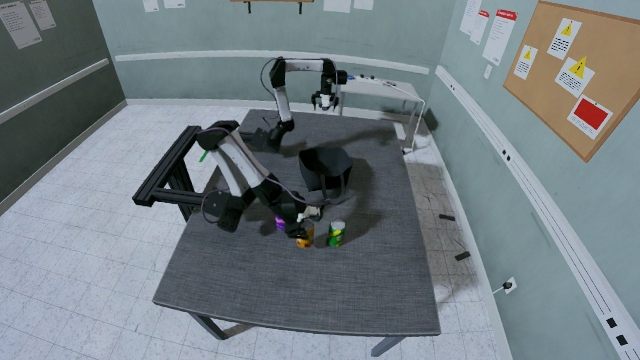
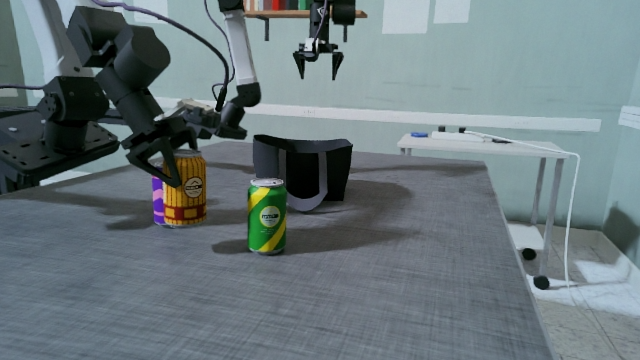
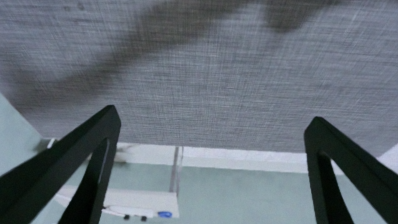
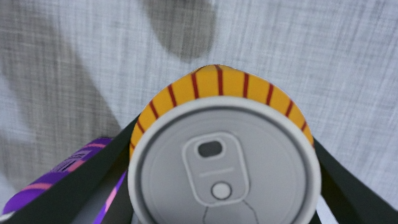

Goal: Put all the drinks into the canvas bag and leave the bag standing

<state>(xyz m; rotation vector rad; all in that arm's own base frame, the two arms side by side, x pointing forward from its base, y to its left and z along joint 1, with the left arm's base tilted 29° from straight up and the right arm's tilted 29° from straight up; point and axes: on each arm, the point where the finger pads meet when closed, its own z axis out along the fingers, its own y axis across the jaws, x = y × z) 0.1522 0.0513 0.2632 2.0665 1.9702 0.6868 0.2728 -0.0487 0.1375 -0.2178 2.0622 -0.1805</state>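
Note:
The black canvas bag (image 1: 311,178) (image 2: 337,175) stands with its walls up, one handle hanging down its side; its floor is hidden. My right gripper (image 1: 308,229) (image 2: 184,167) is shut on the orange can (image 1: 304,243) (image 2: 185,215) (image 4: 220,82), upright and a little above the table. A green and yellow can (image 1: 336,234) (image 2: 267,215) stands beside it. A purple can (image 1: 280,223) (image 2: 158,202) (image 4: 60,172) stands close behind the orange one, partly hidden. My left gripper (image 1: 325,108) (image 2: 318,78) (image 3: 213,118) is open and empty, high beyond the bag.
The grey table (image 1: 280,290) (image 2: 350,300) (image 3: 210,100) carries the bag and cans. The bag stands between the two arms, farther back than the cans. A small white side table (image 1: 382,90) (image 2: 505,143) stands beyond the table's far edge.

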